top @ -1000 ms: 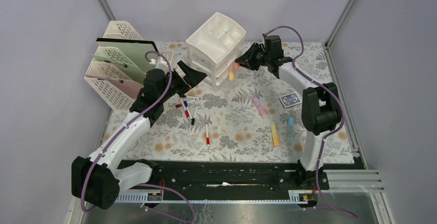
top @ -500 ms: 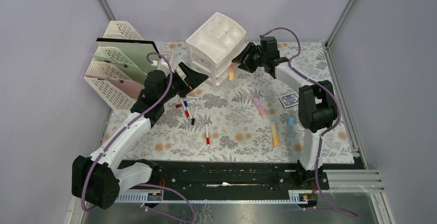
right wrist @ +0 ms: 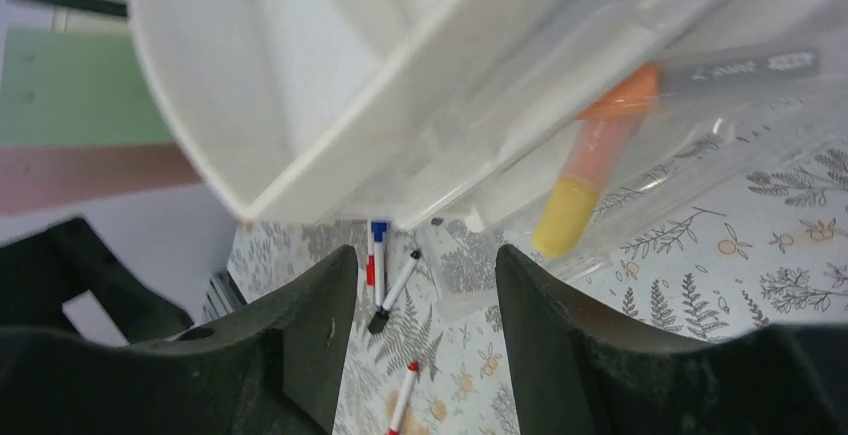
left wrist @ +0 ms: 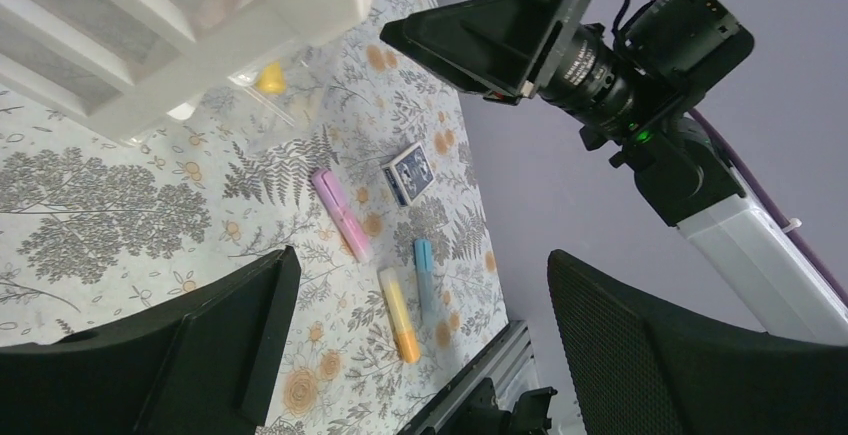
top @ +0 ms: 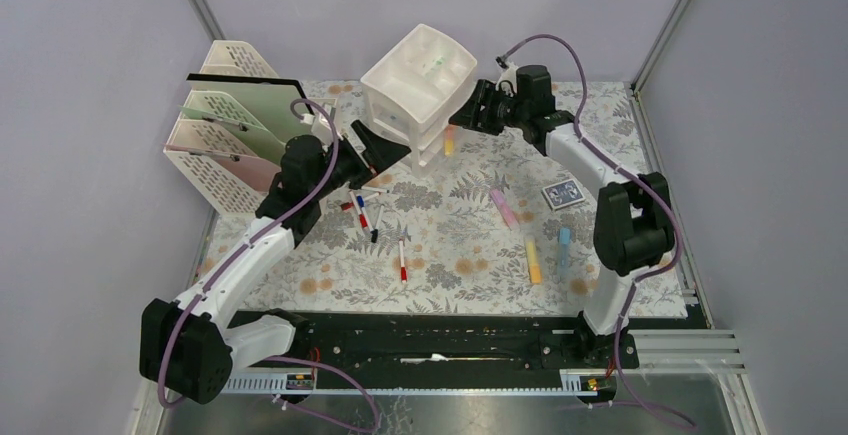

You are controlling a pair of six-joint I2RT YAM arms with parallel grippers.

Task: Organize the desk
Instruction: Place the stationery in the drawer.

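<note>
The desk [top: 455, 240] wears a pale cloth with fern and flower print. A white drawer unit [top: 418, 90] stands at its back middle. My left gripper [top: 385, 150] is open at the unit's near-left corner, holding nothing; in the left wrist view, cloth shows between its fingers [left wrist: 220, 345]. My right gripper [top: 468, 115] is open at the unit's right side. In the right wrist view the right gripper [right wrist: 425, 335] hangs just below the drawer unit [right wrist: 300, 85], empty. A yellow-orange highlighter [right wrist: 590, 170] lies in a clear drawer.
A cream file rack [top: 235, 125] with folders stands back left. Several pens [top: 362, 210] lie left of centre, one red-tipped pen [top: 403, 260] nearer. Pink [top: 503, 205], yellow [top: 533, 260] and blue [top: 564, 245] highlighters and a card deck [top: 562, 193] lie on the right.
My right gripper has opened and shifted slightly up by the drawer unit's right side. My left gripper has edged right toward the unit's corner.
</note>
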